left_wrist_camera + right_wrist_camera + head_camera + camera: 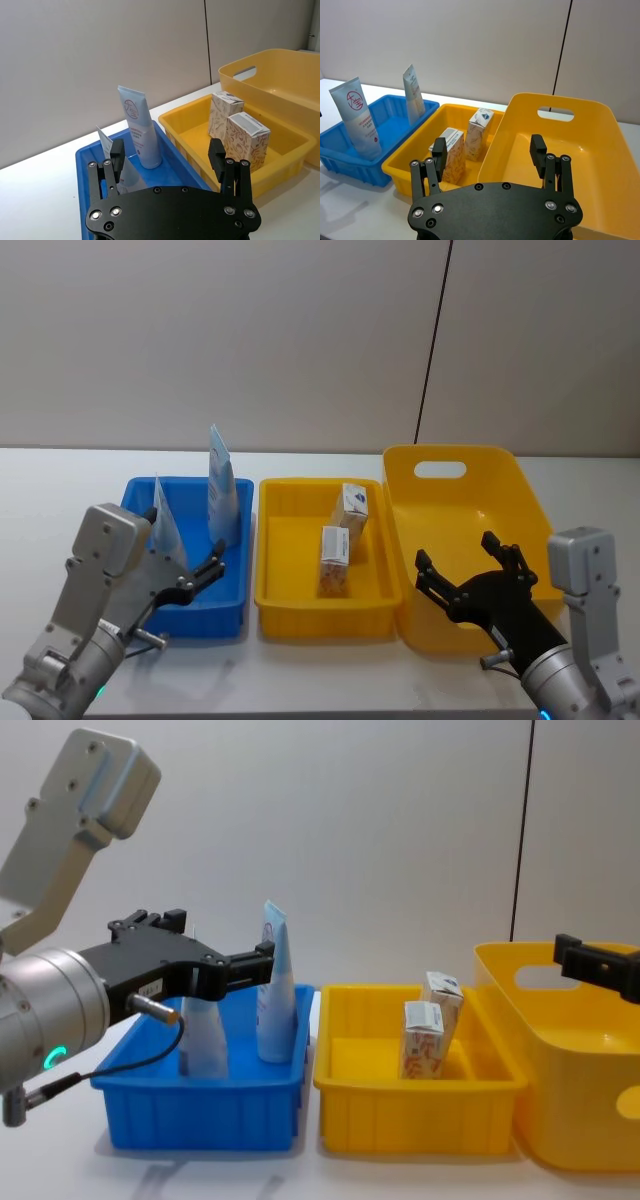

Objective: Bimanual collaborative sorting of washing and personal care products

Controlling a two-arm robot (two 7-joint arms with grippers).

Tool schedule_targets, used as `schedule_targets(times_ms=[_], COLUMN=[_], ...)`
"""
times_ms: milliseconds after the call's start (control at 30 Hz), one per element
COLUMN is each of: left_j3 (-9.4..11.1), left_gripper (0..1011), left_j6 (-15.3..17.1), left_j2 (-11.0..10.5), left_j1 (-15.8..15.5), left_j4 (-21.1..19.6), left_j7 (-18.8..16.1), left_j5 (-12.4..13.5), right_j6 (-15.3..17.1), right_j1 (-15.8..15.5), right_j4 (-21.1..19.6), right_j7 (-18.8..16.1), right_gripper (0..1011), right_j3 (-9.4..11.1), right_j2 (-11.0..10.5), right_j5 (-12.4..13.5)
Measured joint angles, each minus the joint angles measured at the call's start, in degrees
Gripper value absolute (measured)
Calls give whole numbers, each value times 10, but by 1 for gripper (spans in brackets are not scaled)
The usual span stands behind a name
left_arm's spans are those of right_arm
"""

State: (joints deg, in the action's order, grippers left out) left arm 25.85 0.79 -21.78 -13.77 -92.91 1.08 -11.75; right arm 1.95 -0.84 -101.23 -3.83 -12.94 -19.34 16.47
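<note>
Take the small yellow tray as the marker: it sits mid-surface holding the near carton and the far carton, both upright. The blue tray lies just beside its left wall and the big yellow tub just beside its right. The left hand is over the part of the blue tray farthest from the yellow tray, released, its fingers spread wide. The near tube stands between them with its long axis close to vertical, nearer the outer finger and not pinched. The tall tube stands farther back in the blue tray, on the yellow tray's side, also upright. The right hand hovers just right of the yellow tray over the tub's near part, open and holding nothing. Since every product is in a tray, the left hand is the one placed to act. Its open room seems to be upward and back toward the robot, while any sideways drift toward the yellow tray risks tipping a tube
</note>
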Motion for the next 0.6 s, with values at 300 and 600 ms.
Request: schedule_targets(times_ms=[300, 600], left_j3=[-8, -28], left_gripper=[1001, 1001], left_j6=[7, 39], left_j2=[3, 7], left_j1=[-4, 12], left_j4=[3, -13], left_j7=[13, 5], left_j5=[-14, -32], right_j6=[0, 0], right_j1=[0, 0], right_j4=[0, 0], right_j7=[0, 0], right_gripper=[1004, 1003], right_j3=[0, 0], right_j2=[0, 0], right_j5=[0, 0])
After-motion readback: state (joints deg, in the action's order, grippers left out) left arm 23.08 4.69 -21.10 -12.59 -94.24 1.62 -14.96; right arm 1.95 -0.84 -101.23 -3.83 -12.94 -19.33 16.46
